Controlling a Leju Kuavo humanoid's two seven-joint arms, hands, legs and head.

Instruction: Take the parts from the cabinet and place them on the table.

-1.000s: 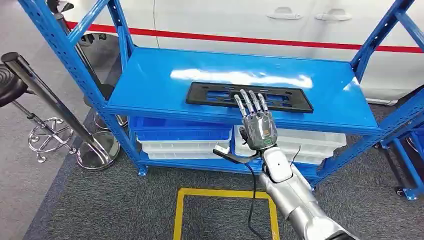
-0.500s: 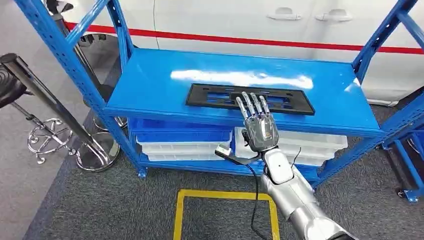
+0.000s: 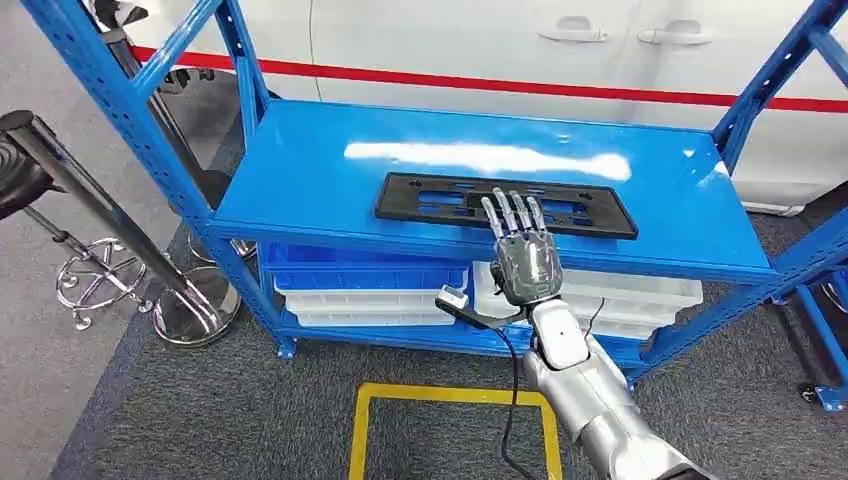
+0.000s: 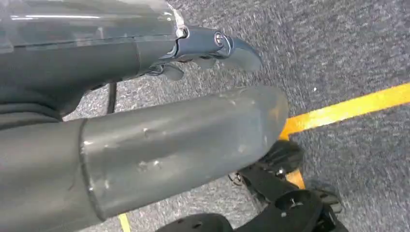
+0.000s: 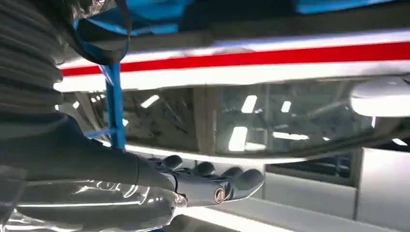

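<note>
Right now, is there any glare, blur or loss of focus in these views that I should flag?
Head view: sharp, but a white glare streak lies on the blue shelf top behind the black part. Left wrist view: the carpet is fairly sharp, but the left hand looms close. Right wrist view: the right hand is soft, and ceiling lights reflect in the background.

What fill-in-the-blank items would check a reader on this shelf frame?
1. The black part lies on the ____ shelf of the blue cabinet.
2. The robot hand reaching toward it is the robot's ____ one.
3. The floor tape is ____.

Answers: top; right; yellow
</note>
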